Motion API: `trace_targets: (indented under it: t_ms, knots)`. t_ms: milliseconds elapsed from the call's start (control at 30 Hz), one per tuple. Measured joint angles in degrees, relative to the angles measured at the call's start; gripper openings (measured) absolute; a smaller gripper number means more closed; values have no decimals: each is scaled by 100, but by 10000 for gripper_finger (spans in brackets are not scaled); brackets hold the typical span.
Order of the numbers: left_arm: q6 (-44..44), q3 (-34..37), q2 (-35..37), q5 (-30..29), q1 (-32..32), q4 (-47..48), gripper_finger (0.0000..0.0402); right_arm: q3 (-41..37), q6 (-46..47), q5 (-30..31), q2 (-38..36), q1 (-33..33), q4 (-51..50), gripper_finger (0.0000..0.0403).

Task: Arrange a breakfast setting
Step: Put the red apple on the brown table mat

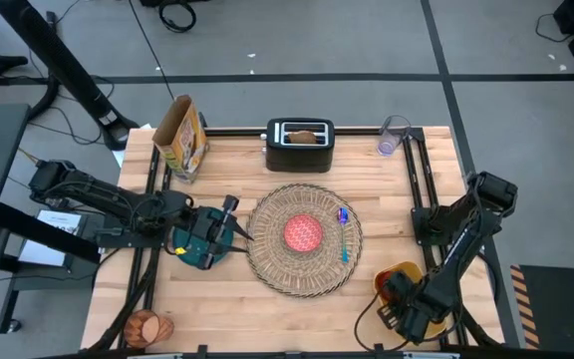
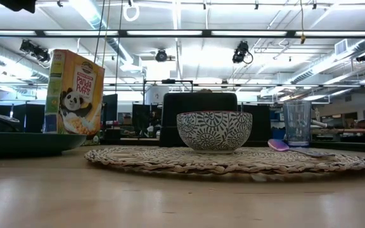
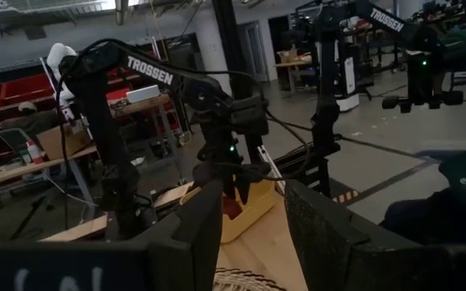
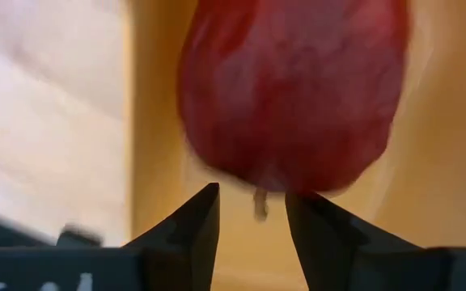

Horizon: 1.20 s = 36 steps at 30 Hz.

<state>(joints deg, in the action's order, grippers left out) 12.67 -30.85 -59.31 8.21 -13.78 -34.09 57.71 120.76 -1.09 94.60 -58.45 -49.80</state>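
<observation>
While spread right jaws (image 4: 252,212) near glossy round apple (image 4: 291,93), left jaws (image 3: 253,222) spread.

In the right wrist view the blurred apple (image 4: 291,89) is cut off at twelve o'clock; the low view's plate (image 2: 24,143) at nine.

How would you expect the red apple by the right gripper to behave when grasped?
The apple looks round and glossy, so it may slip or roll in the right gripper. It seems solid, probably fairly heavy for its size.
</observation>
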Motion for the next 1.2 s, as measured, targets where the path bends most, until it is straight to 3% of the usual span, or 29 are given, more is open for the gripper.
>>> trace_targets:
  t_ms: [333,567,700,867,1067,1200]
  knots:
    - [0,0,0,-1,0,-2,144,-253,110,107,-1,-79,346,107]
    - [-2,0,0,-2,0,-2,144,-160,115,-21,-1,-165,207,22]
    - [-2,0,0,-2,0,-35,144,428,42,-192,-1,-173,-759,22]
    - [2,0,2,-2,0,-107,144,1694,-260,-165,-1,-168,-2655,20]
    - [6,0,2,-2,0,-127,144,3023,-838,906,-11,43,-4006,21]
    - [65,0,2,-2,2,-131,144,3217,-2203,1615,-28,648,-3992,21]
